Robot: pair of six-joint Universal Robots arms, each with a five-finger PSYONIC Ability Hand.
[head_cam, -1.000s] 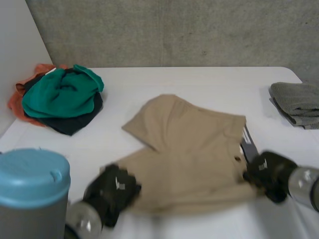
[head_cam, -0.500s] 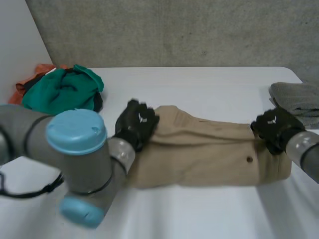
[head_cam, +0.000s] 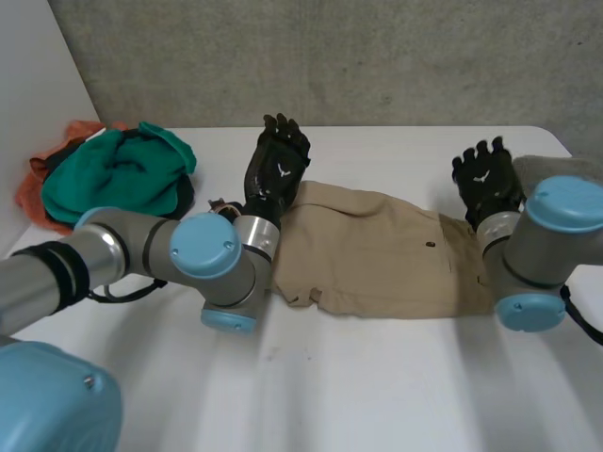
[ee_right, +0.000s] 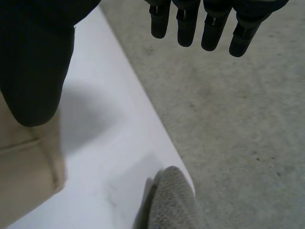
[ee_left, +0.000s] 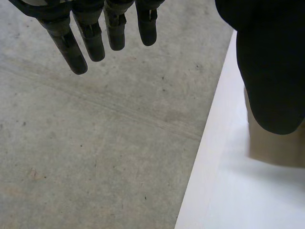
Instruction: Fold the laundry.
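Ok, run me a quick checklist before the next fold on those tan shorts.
1. Left hand open, holding nothing: ok.
2. Right hand open, holding nothing: ok.
3. Tan shorts lying folded on the white table: ok.
4. Grey folded cloth apart from the shorts: ok.
5. Clothes pile apart from the shorts: ok.
6. Shorts' ends behind the arms lying flat: cannot tell.
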